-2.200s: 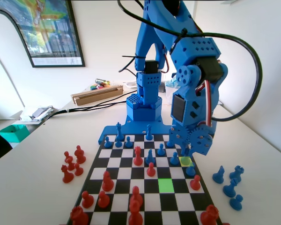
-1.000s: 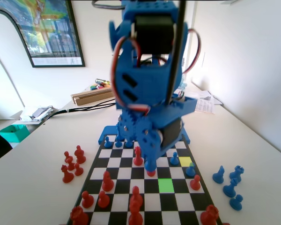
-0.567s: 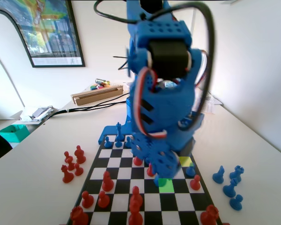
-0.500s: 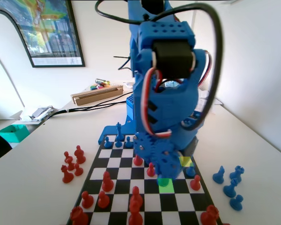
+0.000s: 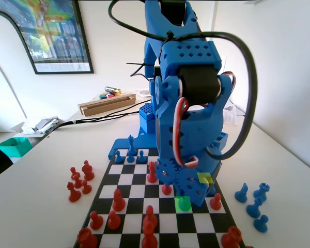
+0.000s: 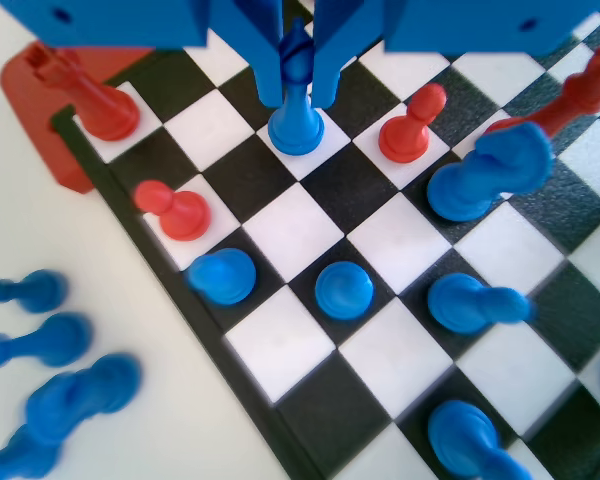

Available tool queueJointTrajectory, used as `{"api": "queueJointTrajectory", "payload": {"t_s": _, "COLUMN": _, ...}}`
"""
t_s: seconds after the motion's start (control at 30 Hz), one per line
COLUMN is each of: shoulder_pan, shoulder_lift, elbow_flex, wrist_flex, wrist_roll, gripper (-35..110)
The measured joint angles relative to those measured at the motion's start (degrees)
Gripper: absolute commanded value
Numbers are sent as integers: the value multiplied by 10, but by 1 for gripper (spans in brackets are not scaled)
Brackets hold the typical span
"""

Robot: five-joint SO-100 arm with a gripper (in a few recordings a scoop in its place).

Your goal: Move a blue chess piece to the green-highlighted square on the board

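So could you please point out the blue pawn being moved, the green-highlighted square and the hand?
blue chess piece (image 6: pixel 296 122): wrist view, on its flared base.
green-highlighted square (image 5: pixel 178 207): fixed view, on its bare front left corner.
hand (image 6: pixel 296 88): wrist view, midway between the fingertips, at the pawn's stem.

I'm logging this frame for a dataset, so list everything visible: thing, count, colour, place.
blue chess piece: one, blue, standing between the jaws; in the fixed view it stands on the green-highlighted square.
yellow square: one, pale yellow, beyond the green one in the fixed view.
board: one, black and white, on the white table.
red pieces: several, on the board and off its left edge, fixed view.
other blue pieces: several, on the board and off its right edge, fixed view.
poster: one, framed, on the wall.
gripper: blue, jaws close on either side of the pawn's head.
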Motion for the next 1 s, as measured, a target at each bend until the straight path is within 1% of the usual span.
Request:
{"api": "queueJointTrajectory", "payload": {"t_s": 0.2, "shoulder_pan": -1, "shoulder_lift": 0, "elbow_flex": 0, "wrist_flex": 2, "wrist_roll": 0, "gripper": 2}}
{"api": "queueJointTrajectory", "payload": {"t_s": 0.33, "shoulder_pan": -2, "shoulder_lift": 0, "elbow_flex": 0, "wrist_flex": 2, "wrist_roll": 0, "gripper": 13}}
{"api": "queueJointTrajectory", "payload": {"t_s": 0.43, "shoulder_pan": -8, "shoulder_lift": 0, "elbow_flex": 0, "wrist_flex": 2, "wrist_roll": 0, "gripper": 18}}
{"api": "queueJointTrajectory", "payload": {"t_s": 0.7, "shoulder_pan": -3, "shoulder_lift": 0, "elbow_flex": 0, "wrist_flex": 7, "wrist_roll": 0, "gripper": 18}}
{"api": "queueJointTrajectory", "payload": {"t_s": 0.9, "shoulder_pan": 13, "shoulder_lift": 52, "elbow_flex": -18, "wrist_flex": 64, "wrist_roll": -4, "gripper": 12}}
{"api": "queueJointTrajectory", "payload": {"t_s": 1.0, "shoulder_pan": 21, "shoulder_lift": 88, "elbow_flex": -57, "wrist_flex": 126, "wrist_roll": -16, "gripper": 11}}
